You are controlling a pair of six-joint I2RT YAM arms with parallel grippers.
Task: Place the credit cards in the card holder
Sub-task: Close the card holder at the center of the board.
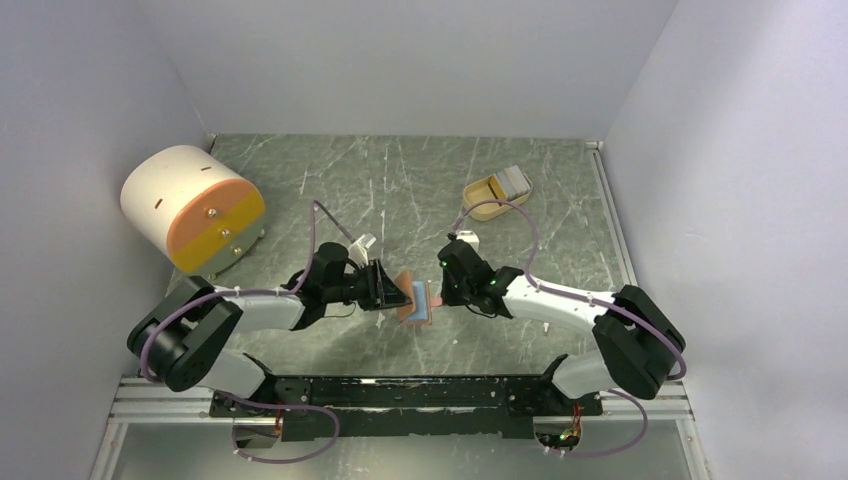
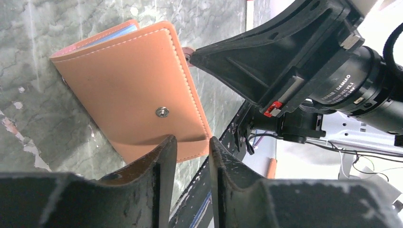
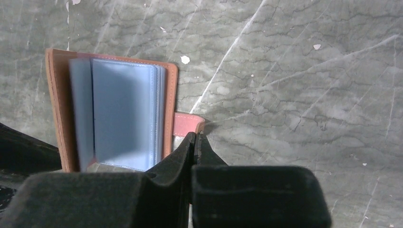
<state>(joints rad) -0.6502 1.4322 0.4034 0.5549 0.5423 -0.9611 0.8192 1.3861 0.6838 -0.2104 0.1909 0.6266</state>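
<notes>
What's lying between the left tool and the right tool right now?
The pink wallet lies between them, clearest in the top view. The right tool is shut on its snap tab; the left tool is open beside its cover.

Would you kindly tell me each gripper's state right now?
Left gripper: open, holding nothing.
Right gripper: closed on the snap tab of the salmon-pink leather card holder.
</notes>
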